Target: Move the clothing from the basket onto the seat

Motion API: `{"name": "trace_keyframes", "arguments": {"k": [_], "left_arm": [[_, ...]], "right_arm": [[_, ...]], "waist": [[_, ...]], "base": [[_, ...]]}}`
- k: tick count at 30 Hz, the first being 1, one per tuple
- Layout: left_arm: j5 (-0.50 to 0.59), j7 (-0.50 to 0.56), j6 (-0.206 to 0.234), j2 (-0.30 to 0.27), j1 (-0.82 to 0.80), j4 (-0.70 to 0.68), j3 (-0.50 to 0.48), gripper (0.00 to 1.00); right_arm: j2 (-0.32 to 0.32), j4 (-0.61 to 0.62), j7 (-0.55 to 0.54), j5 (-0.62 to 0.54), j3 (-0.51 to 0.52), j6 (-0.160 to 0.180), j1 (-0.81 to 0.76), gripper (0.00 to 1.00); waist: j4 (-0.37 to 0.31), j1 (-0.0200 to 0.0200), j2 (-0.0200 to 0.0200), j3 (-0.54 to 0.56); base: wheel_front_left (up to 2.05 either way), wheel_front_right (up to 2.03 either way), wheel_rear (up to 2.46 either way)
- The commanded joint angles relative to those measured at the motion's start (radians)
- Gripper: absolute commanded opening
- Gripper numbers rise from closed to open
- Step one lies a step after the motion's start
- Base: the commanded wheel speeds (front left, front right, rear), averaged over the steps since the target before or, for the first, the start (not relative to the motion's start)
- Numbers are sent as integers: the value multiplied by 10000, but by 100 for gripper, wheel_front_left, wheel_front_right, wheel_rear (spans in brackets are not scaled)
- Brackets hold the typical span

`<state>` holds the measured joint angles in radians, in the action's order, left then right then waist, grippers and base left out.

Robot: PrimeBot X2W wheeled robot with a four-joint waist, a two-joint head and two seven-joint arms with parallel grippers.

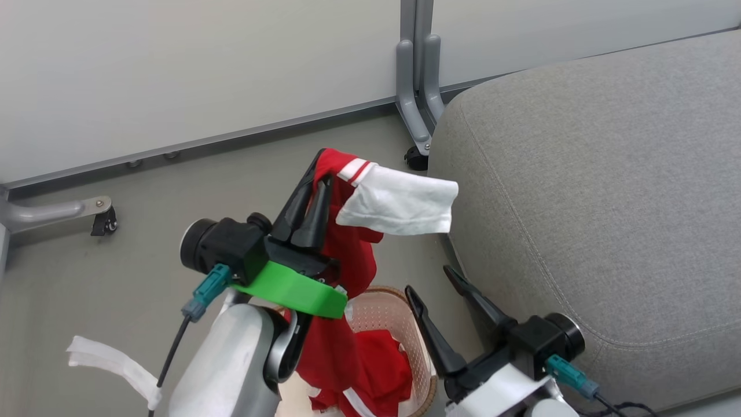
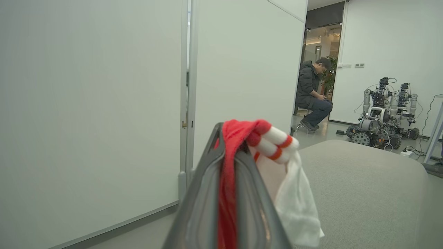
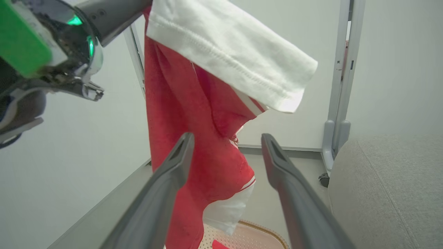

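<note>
My left gripper [image 1: 322,174] is raised above the basket and shut on a red garment [image 1: 347,255] with a white sleeve [image 1: 399,202]; the fabric hangs down from the fingers toward the basket [image 1: 386,304]. In the left wrist view the red cloth [image 2: 228,193] is pinched between the fingers [image 2: 197,207]. A second red garment [image 1: 379,362] lies inside the basket. My right gripper [image 1: 431,278] stands open just right of the basket, beside the grey seat [image 1: 602,191], nothing between its fingers [image 3: 173,169]. The hanging garment [image 3: 193,114] and seat [image 3: 384,186] appear in the right wrist view.
A grey partition wall with metal legs and casters [image 1: 414,116] stands behind the basket and seat. A white strip [image 1: 110,362] lies on the floor at the lower left. Far off in the left wrist view a seated person [image 2: 311,93] and parked robots [image 2: 380,110] are visible.
</note>
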<state>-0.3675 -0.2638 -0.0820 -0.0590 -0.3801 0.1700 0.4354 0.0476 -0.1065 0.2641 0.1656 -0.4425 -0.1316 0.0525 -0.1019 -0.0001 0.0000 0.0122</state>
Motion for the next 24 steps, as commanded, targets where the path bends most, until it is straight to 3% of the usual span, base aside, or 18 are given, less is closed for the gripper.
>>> {"name": "trace_keyframes", "arguments": {"k": [1, 13, 24], "left_arm": [[54, 24, 35, 2, -158, 47, 104, 0], [117, 17, -29, 36, -213, 167, 853, 0], [-99, 192, 102, 63, -326, -316, 1467, 0]], "right_arm": [[51, -126, 7, 119, 8, 15, 196, 100], [39, -233, 7, 72, 690, 15, 780, 100], [37, -526, 7, 595, -681, 15, 694, 100]], "waist": [[13, 1, 0, 27], [99, 1, 0, 122], [249, 1, 0, 201]], "base": [[0, 0, 0], [0, 0, 0], [0, 0, 0]]}}
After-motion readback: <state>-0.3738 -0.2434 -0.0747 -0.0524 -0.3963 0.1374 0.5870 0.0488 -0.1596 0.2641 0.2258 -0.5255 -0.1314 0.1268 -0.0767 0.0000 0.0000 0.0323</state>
